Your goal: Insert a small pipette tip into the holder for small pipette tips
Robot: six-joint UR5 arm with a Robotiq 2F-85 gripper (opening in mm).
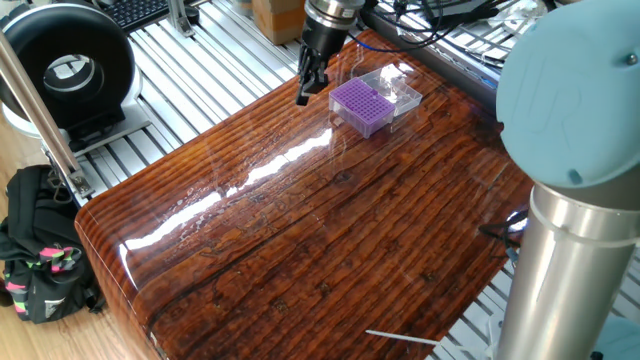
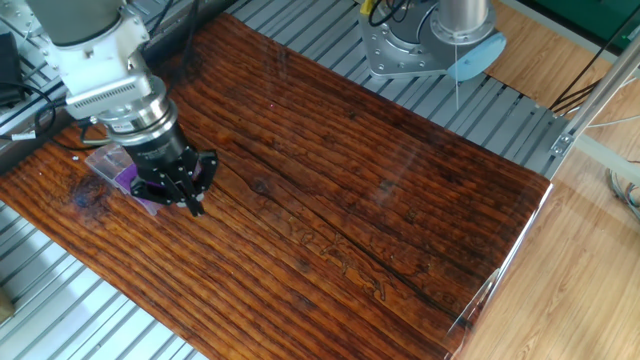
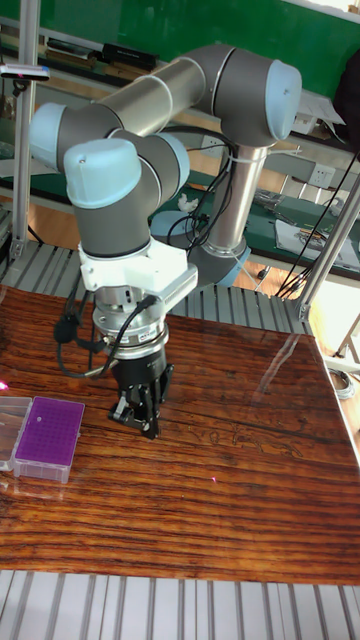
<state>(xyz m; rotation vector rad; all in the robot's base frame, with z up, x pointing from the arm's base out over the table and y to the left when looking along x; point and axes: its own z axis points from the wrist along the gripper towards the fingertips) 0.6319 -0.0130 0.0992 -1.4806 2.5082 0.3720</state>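
Item 1: purple tip rack (image 1: 360,104), clear lid attached; I judge it light, easily nudged. Gripper (image 3: 139,418) beside it; jaws near-closed, contents indiscernible; tip unseen.

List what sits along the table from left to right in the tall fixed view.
Clear plastic lid → purple holder for small pipette tips → gripper, hanging above the wooden table → bare wood out to the right edge.
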